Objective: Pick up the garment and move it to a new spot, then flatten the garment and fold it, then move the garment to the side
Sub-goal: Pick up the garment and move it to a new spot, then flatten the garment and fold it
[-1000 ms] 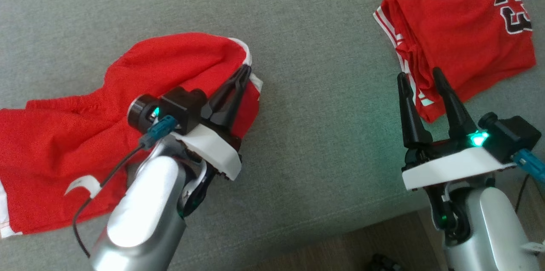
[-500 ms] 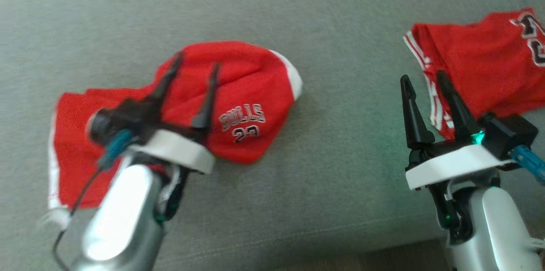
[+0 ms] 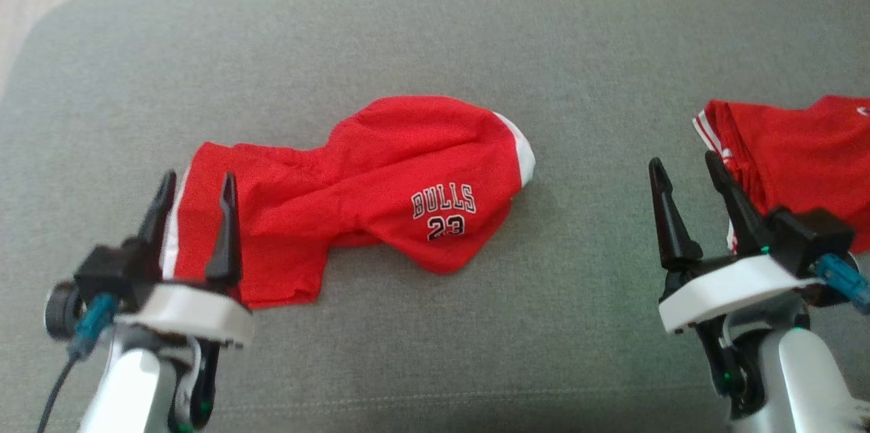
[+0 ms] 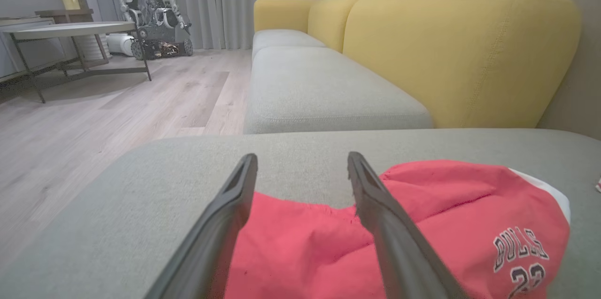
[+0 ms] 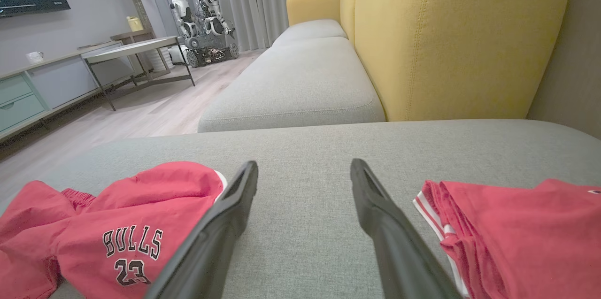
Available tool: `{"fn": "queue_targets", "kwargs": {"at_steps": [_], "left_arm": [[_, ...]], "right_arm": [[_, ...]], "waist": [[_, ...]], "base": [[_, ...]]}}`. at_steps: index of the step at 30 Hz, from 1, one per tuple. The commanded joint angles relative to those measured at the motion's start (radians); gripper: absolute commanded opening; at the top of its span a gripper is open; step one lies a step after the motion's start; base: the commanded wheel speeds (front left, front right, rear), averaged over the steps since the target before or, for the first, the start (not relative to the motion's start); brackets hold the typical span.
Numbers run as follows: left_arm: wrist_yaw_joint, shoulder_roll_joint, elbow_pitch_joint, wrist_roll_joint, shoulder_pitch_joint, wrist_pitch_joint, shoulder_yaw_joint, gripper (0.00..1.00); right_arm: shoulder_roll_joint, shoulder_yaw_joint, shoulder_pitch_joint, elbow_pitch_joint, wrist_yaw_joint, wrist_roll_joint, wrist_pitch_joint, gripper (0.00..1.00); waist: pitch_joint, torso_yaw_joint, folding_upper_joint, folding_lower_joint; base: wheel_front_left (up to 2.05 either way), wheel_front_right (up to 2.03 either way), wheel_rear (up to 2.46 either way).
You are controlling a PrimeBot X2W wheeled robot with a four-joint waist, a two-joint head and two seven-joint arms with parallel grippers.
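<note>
Cushion (image 3: 408, 32) bears red shorts (image 3: 380, 181), end below parted left jaws.

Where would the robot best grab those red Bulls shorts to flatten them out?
Probably the white-striped left edge of the red shorts: it lies flattest and nearest the open left gripper. Come from the robot's left, low along the cushion.

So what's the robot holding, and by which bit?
Nothing is held. Left gripper and right gripper have fingers spread apart; the red shorts lie free on the cushion.
</note>
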Motion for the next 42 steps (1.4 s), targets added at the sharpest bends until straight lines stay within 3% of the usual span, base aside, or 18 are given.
{"fn": "queue_targets", "kwargs": {"at_steps": [1,18,42], "left_arm": [[0.008,0.033,-0.046,-0.008,-0.007,0.008,0.044,1.00],[0.054,0.049,-0.134,-0.039,0.150,0.076,0.053,1.00],[0.067,0.064,-0.142,-0.052,0.142,0.085,0.051,1.00]], "right_arm": [[-0.003,0.017,-0.005,-0.041,-0.001,-0.007,0.005,1.00],[-0.003,0.007,0.075,-0.088,-0.001,-0.031,0.029,1.00],[-0.003,0.002,0.073,-0.102,-0.001,-0.030,0.033,1.00]], "waist": [[-0.023,0.012,0.0000,0.0000],[-0.103,-0.010,0.0000,0.0000],[-0.082,-0.008,0.0000,0.0000]], "base": [[0.00,0.00,0.00],[0.00,0.00,0.00],[0.00,0.00,0.00]]}}
